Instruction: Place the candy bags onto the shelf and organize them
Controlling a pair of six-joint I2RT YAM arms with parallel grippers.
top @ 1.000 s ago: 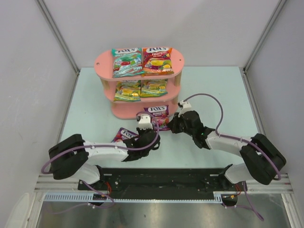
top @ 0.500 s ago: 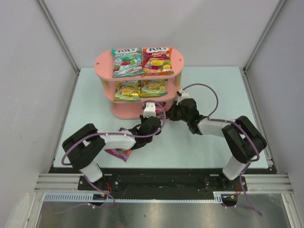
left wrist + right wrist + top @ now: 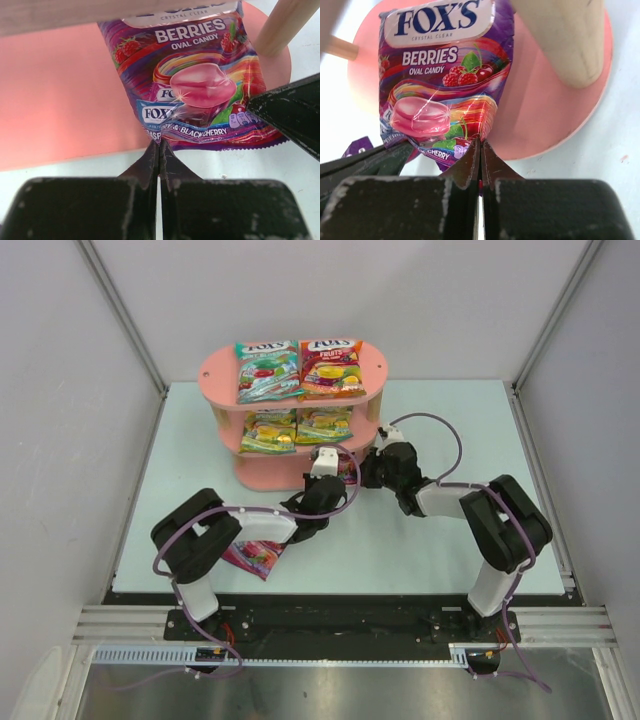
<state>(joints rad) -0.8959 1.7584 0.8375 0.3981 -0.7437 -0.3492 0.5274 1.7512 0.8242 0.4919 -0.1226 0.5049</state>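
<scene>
The pink shelf point(image 3: 220, 368) stands at the back of the table. A teal candy bag point(image 3: 268, 370) and a red-orange one point(image 3: 331, 366) lie on its top board, two yellow-green bags point(image 3: 269, 430) point(image 3: 323, 425) on the middle board. A purple berries bag point(image 3: 195, 85) point(image 3: 440, 90) lies partly on the bottom board point(image 3: 60, 90) point(image 3: 545, 115), its near edge overhanging. My left gripper point(image 3: 159, 145) point(image 3: 322, 462) is shut on that near edge. My right gripper point(image 3: 480, 144) point(image 3: 368, 466) is shut on its right corner. A second purple bag point(image 3: 254, 555) lies on the table by my left arm.
A wooden post point(image 3: 565, 35) point(image 3: 285, 20) of the shelf stands just right of the held bag. Grey walls with metal rails close in the pale table point(image 3: 450, 420) on three sides. The right gripper's finger point(image 3: 295, 110) shows in the left wrist view.
Both grippers have moved away from me toward the shelf, carrying the purple bag onto its bottom board. The second purple bag now shows its front part, by the left arm.
</scene>
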